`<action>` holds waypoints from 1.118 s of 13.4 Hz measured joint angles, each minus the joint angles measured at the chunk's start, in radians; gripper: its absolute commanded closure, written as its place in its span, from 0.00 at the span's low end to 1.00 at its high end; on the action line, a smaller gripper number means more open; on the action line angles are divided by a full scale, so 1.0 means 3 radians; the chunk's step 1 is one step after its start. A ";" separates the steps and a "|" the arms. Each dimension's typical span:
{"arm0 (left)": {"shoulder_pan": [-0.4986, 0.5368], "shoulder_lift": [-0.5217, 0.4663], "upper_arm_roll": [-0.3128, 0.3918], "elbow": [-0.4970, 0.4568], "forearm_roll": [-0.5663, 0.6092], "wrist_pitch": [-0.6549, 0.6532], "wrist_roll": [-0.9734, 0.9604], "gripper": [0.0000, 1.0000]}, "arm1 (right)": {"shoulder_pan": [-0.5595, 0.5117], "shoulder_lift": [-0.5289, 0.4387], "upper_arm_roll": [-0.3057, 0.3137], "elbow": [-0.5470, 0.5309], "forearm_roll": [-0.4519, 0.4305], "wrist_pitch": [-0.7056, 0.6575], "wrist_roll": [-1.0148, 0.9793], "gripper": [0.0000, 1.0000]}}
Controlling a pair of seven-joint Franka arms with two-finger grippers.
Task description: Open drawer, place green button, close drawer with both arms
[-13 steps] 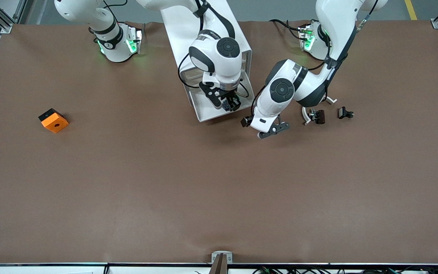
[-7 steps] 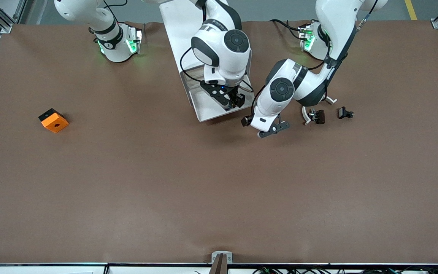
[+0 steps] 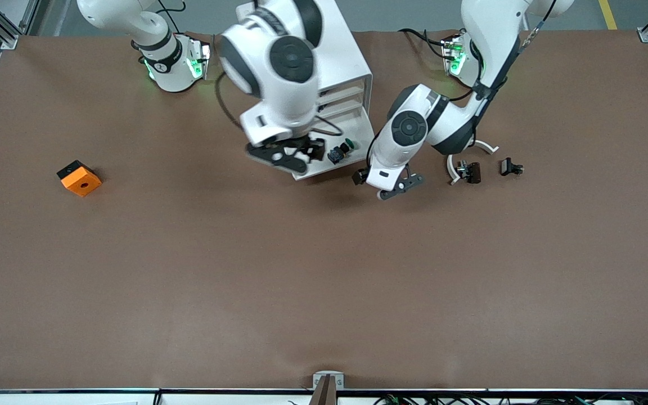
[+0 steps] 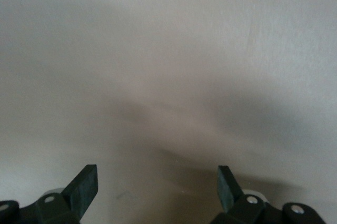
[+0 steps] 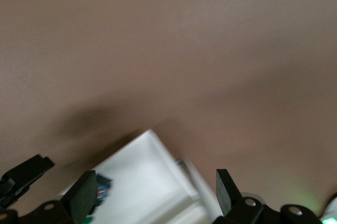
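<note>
The white cabinet [image 3: 346, 56] stands between the arms' bases, with its bottom drawer [image 3: 329, 170] pulled open. The button [image 3: 340, 151], with a green cap and blue base, lies on its side in that drawer. It shows partly in the right wrist view [image 5: 102, 190] on the white drawer floor [image 5: 152, 182]. My right gripper [image 3: 287, 154] is open and empty, raised over the drawer's edge toward the right arm's end; its fingers [image 5: 84, 195] are spread wide. My left gripper [image 3: 396, 187] is open and empty, low over the table beside the drawer's front corner, and its wrist view [image 4: 156, 184] shows only bare table.
An orange square block [image 3: 79, 179] lies on the table toward the right arm's end. Small black and brown parts [image 3: 468, 171] with a white arc [image 3: 484, 147] and another black part [image 3: 511, 167] lie beside the left arm.
My right gripper has let go of the button in the drawer, then risen and swung toward the right arm's end. My left gripper has shifted slightly toward the drawer.
</note>
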State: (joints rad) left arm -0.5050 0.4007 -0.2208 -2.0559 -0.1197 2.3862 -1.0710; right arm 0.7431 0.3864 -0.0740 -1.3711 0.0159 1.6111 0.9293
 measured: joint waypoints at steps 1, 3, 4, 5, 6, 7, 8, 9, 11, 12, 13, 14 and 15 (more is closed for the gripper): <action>-0.0054 0.0024 0.0000 -0.0001 0.0000 0.0018 -0.0019 0.00 | -0.0199 -0.0101 -0.0006 0.0001 0.0000 -0.0116 -0.0346 0.00; -0.0137 0.0046 -0.0001 -0.0001 0.0000 0.0020 -0.0019 0.00 | -0.0596 -0.0272 -0.0011 0.0002 -0.0003 -0.0296 -0.0977 0.00; -0.0163 0.0047 -0.0002 -0.0001 0.0000 0.0020 -0.0019 0.00 | -0.0792 -0.0346 -0.0015 0.0002 -0.0007 -0.0367 -0.1275 0.00; -0.0188 0.0047 -0.0003 -0.0002 0.0000 0.0017 -0.0019 0.00 | -0.1009 -0.0420 -0.0018 0.0002 -0.0012 -0.0430 -0.1636 0.00; -0.0216 0.0047 -0.0003 -0.0002 0.0001 0.0002 -0.0015 0.00 | -0.1223 -0.0484 -0.0021 0.0001 -0.0014 -0.0484 -0.1983 0.00; -0.0256 0.0047 -0.0004 -0.0003 0.0002 -0.0030 -0.0007 0.00 | -0.1445 -0.0539 -0.0024 0.0001 -0.0014 -0.0539 -0.2304 0.00; -0.0313 0.0047 -0.0005 -0.0003 0.0002 -0.0065 -0.0004 0.00 | -0.1677 -0.0583 -0.0026 0.0001 -0.0012 -0.0601 -0.2579 0.00; -0.0377 0.0047 -0.0010 -0.0003 0.0002 -0.0114 -0.0022 0.00 | -0.1898 -0.0609 -0.0027 0.0000 -0.0008 -0.0666 -0.2780 0.00; -0.0443 0.0047 -0.0084 -0.0003 -0.0010 -0.0253 -0.0102 0.00 | -0.2212 -0.0624 -0.0026 0.0000 -0.0002 -0.0830 -0.2957 0.00; -0.0452 0.0048 -0.0146 -0.0003 -0.0049 -0.0314 -0.0152 0.00 | -0.2297 -0.0625 -0.0025 0.0001 -0.0002 -0.0916 -0.2982 0.00; -0.0457 0.0049 -0.0204 -0.0006 -0.0109 -0.0366 -0.0174 0.00 | -0.2354 -0.0628 -0.0021 0.0006 -0.0002 -0.0972 -0.2983 0.00; -0.0459 0.0054 -0.0258 -0.0010 -0.0169 -0.0404 -0.0185 0.00 | -0.2407 -0.0631 -0.0016 0.0009 -0.0002 -0.0994 -0.2983 0.00; -0.0459 0.0066 -0.0308 -0.0013 -0.0257 -0.0426 -0.0188 0.00 | -0.2456 -0.0633 -0.0013 0.0010 -0.0002 -0.1000 -0.2991 0.00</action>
State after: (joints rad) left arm -0.6428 0.4204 -0.3133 -2.0598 -0.1967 2.2584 -1.1274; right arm 0.0063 0.1965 -0.0777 -1.3681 0.0151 1.3111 0.0320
